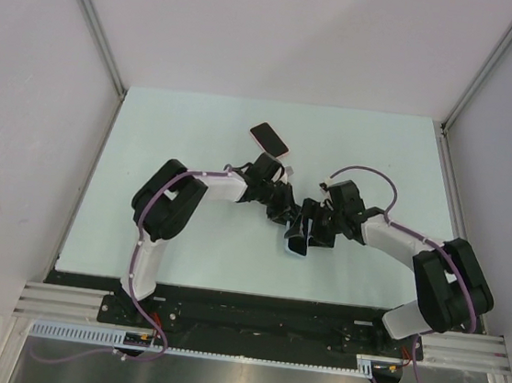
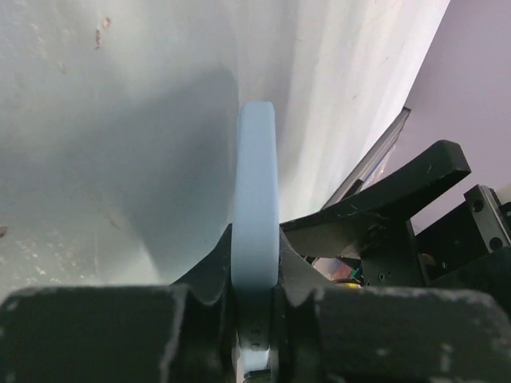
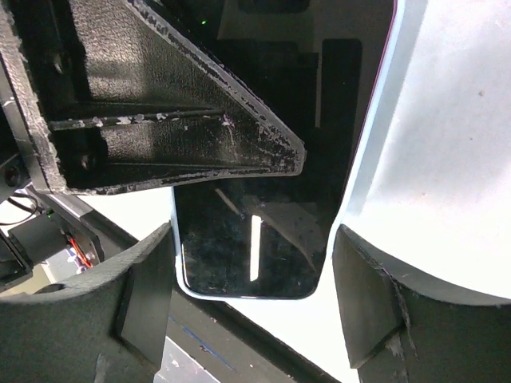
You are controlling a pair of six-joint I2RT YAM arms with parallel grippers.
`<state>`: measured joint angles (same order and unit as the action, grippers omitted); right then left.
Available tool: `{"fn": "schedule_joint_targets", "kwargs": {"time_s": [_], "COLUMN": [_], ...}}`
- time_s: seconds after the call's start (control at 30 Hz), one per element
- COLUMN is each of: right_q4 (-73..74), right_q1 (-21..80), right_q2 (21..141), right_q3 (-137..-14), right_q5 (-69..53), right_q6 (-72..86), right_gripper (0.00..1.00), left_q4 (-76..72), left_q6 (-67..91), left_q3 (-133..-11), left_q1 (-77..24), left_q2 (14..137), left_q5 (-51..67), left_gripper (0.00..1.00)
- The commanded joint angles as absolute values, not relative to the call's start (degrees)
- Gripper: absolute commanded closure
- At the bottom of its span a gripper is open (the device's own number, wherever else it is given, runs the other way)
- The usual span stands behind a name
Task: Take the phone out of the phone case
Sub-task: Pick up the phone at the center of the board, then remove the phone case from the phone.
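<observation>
The phone [image 1: 295, 242], black glass in a light blue case, is held tilted above the table's middle by my left gripper. My left gripper [image 1: 283, 211] is shut on the case's edge; in the left wrist view the blue case [image 2: 255, 183] runs edge-on between the closed fingers of that gripper [image 2: 255, 275]. In the right wrist view the phone screen [image 3: 239, 215] fills the gap of my right gripper [image 3: 252, 263], whose fingers are opening at its two long sides. The blue case [image 3: 383, 136] fits snugly along the phone's right edge. The left gripper's finger [image 3: 160, 120] covers the screen's upper part.
A second flat dark slab with a pink rim [image 1: 269, 138] lies on the white table [image 1: 171, 126] behind the left gripper. Grey walls with metal posts [image 1: 94, 25] enclose the table. The arm bases sit on a black rail [image 1: 260, 317] at the near edge.
</observation>
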<state>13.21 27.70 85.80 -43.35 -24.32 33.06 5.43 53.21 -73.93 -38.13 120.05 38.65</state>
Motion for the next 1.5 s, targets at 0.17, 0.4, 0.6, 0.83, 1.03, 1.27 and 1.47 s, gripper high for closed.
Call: {"fn": "schedule_joint_targets", "kwargs": {"time_s": [0.17, 0.4, 0.6, 0.83, 1.03, 1.27, 1.47], "right_q4": [14.15, 11.43, 5.72, -7.95, -31.24, -39.63, -45.52], "right_q1": [25.58, 18.29, 17.40, 17.49, 19.68, 22.93, 24.43], "right_q2": [68.33, 55.04, 52.91, 51.77, 53.87, 57.83, 60.20], "right_q3": [-44.03, -44.03, -43.95, -42.19, -35.25, -33.75, -33.05], "right_q5": [-24.34, -27.77, -28.65, -33.55, -36.83, -36.39, -35.69], "right_q6": [34.80, 36.65, 40.69, 47.45, 59.93, 64.07, 68.37], "right_gripper": [0.00, 0.00, 0.16, 0.17, 0.26, 0.41, 0.62], "left_q4": [2.56, -14.90, -46.12, -56.59, -59.41, -58.80, -59.15], "left_q6": [51.42, 60.01, 79.61, 87.09, 89.38, 88.77, 88.86], "left_q3": [-75.41, -69.71, -62.32, -61.00, -60.65, -60.73, -59.85], "left_q1": [-35.43, -29.19, -24.70, -23.55, -23.47, -23.55, -23.47], "left_q2": [113.57, 101.79, 95.72, 95.97, 96.33, 95.98, 95.80], "left_q5": [43.33, 51.49, 53.96, 54.23, 53.70, 53.35, 52.91], "left_gripper": [1.00, 1.00, 1.00, 1.00, 1.00, 1.00, 1.00]}}
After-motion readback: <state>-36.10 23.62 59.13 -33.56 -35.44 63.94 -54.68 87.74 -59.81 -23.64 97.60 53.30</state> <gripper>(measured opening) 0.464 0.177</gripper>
